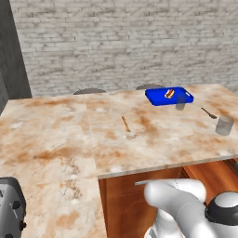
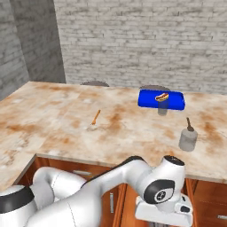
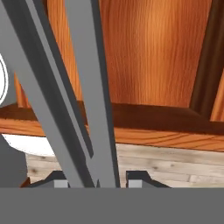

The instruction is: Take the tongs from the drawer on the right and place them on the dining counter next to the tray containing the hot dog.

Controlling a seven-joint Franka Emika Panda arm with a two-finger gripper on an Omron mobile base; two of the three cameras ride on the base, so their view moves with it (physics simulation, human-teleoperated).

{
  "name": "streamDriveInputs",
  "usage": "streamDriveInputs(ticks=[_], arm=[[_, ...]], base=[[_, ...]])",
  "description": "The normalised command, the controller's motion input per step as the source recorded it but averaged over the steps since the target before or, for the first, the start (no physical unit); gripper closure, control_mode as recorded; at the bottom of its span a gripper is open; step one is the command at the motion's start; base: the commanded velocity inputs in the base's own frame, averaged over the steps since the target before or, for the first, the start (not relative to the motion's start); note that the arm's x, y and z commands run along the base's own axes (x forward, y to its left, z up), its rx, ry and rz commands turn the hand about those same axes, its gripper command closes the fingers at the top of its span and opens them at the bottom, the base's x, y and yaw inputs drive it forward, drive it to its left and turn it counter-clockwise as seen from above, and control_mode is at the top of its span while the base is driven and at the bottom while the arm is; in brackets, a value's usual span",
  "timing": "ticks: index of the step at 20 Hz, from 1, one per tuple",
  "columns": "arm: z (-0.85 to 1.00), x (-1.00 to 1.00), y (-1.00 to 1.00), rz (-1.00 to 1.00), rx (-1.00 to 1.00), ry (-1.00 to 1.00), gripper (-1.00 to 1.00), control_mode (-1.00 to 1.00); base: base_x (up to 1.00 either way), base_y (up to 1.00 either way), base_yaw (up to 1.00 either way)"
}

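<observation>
**Lifting the tongs clear of the drawer**

The gripper (image 3: 97, 181) is grasping the slim grey metal tongs (image 3: 65, 96), filling the left of the hand view (reddish-brown wooden drawer (image 3: 153, 65) behind). Raising straight, grip firm, is seeming wisest.

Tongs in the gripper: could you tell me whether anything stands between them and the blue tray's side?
The tongs sit below the edge of the dining counter; a grey cup stands right before the tray, a second cup nearer the edge.

Bright blue tray (image 1: 158, 97), beige dining counter (image 1: 69, 135) with rust-orange marbling, grey tongs (image 3: 83, 100), reddish-brown wood drawer (image 3: 166, 61).
</observation>
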Motion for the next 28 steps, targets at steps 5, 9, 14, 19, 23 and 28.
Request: streamDriveInputs(ticks=[5, 9, 14, 19, 23, 28], arm=[[0.97, 0.17, 0.06, -0.01, 0.00, -0.19, 1.00, -1.00], [0.81, 0.49, 0.07, 0.00, 0.00, -0.07, 1.00, -1.00], [0.76, 0.74, 0.27, 0.00, 0.00, 0.00, 1.00, -1.00], [0.26, 0.77, 0.32, 0.00, 0.00, 0.00, 1.00, -1.00], [0.13, 0.71, 0.04, 0.00, -0.01, 0.03, 1.00, -1.00], [0.00, 0.67, 0.12, 0.00, 0.00, 0.01, 1.00, -1.00]], base=[[0.00, 0.00, 0.00], [0.00, 0.00, 0.00], [0.00, 0.00, 0.00], [0.00, 0.00, 0.00], [0.00, 0.00, 0.00], [0.00, 0.00, 0.00]])
